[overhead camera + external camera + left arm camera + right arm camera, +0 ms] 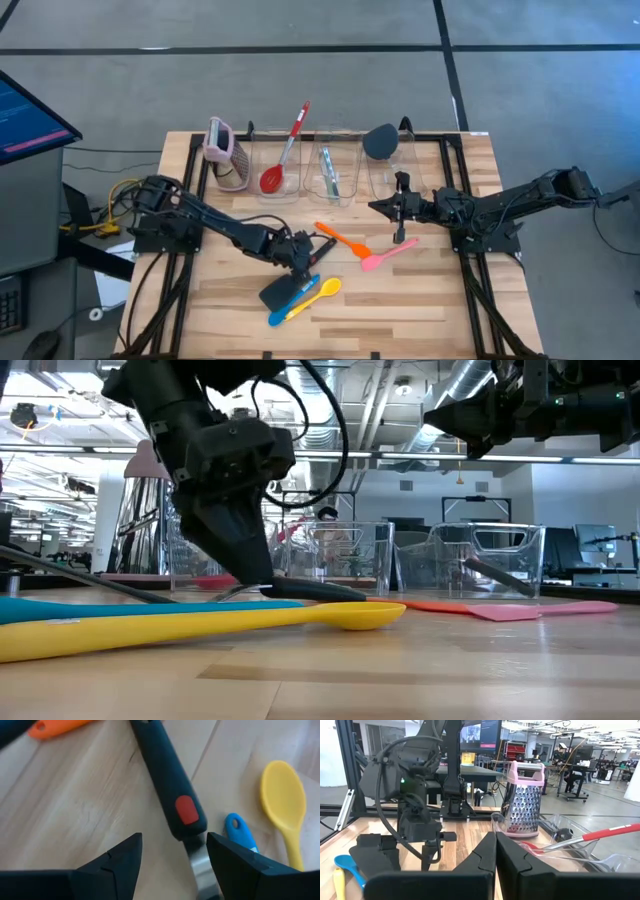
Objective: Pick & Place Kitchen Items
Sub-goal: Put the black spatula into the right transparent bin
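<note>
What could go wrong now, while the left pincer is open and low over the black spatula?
1. The left pincer straddles the black spatula where its handle meets the metal neck, so the spatula may tilt if it is lifted.
2. The blue spoon and yellow spoon lie close beside one finger and could be pushed aside.

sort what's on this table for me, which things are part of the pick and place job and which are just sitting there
Part of the job:
- black spatula, left gripper open over its handle
- yellow spoon
- blue spoon
- orange spatula
- pink spatula
- red-handled tool, already in a bin
- clear bins, where the items go

Just sitting there:
- grater
</note>
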Robot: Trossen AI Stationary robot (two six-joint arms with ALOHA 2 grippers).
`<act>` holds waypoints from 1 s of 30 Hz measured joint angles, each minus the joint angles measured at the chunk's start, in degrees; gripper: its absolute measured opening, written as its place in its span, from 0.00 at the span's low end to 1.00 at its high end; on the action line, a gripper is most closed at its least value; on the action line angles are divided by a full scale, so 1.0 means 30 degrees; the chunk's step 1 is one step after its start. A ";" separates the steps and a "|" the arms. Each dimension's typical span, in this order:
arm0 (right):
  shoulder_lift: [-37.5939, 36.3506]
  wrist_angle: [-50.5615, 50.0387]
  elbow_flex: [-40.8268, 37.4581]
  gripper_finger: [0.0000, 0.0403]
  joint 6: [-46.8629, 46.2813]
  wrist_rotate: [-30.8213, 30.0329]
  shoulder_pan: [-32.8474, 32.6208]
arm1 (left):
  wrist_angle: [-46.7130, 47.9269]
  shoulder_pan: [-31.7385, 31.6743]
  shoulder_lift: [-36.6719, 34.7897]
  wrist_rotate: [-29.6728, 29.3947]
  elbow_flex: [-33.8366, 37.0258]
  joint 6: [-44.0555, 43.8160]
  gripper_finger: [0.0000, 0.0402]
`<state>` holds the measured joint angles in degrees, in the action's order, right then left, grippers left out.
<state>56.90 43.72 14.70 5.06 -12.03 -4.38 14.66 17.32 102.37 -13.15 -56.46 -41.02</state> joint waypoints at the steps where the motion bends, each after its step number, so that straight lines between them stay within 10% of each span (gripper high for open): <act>1: 0.0000 0.0000 0.0000 0.00 0.0003 0.0000 0.0000 | -0.0196 0.0000 0.0156 0.0000 0.0002 -0.0005 0.53; 30: 0.0000 0.0000 0.0000 0.00 0.0007 0.0000 0.0000 | -0.1090 0.0240 0.1377 0.0845 -0.0017 -0.0551 0.52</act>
<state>56.90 43.72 14.70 5.08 -12.03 -4.38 11.39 18.04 106.50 -10.61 -56.51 -42.68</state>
